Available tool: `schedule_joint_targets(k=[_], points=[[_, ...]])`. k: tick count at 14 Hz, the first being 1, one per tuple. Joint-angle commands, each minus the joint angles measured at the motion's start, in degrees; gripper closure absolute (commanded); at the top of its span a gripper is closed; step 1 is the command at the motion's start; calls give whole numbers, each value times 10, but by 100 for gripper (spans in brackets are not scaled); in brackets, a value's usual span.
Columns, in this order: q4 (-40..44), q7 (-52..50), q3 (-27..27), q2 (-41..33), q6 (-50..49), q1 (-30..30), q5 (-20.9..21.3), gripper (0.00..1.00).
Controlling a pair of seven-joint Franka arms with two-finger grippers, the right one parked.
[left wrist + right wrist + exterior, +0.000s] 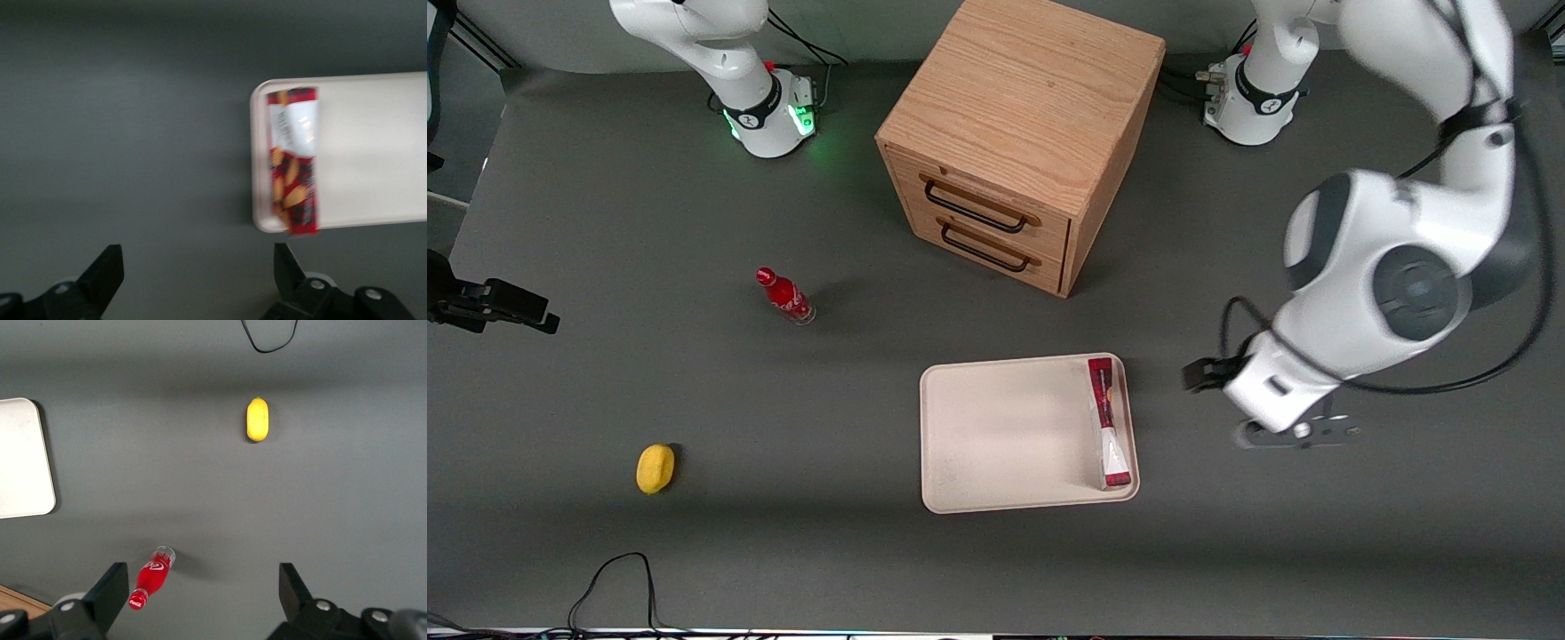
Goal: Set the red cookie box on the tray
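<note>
arm shell: glossy white, rounded, with grey round joint caps
cables: black, looping beside the wrist
gripper [199,277]: black wedge-shaped fingers, silver screws at their bases
base: white, black ring

Your gripper [1294,433] shows clearly — its fingertips can be made out in the front view. The tray [373,220] is cut off in the left wrist view — and the red cookie box [293,160] print is too blurred to read.
</note>
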Motion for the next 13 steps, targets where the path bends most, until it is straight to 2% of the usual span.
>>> schedule_joint_targets(k=[1,4,7,9,13], points=[[-140,71,-6,-133,7,43,35,0],[-223,123,-11,-240,4,103,77,0],[-255,142,-63,-310,-35,165,88,0],[-263,144,-78,-337,-59,180,88,0],[-263,146,-78,-343,-63,184,85,0]])
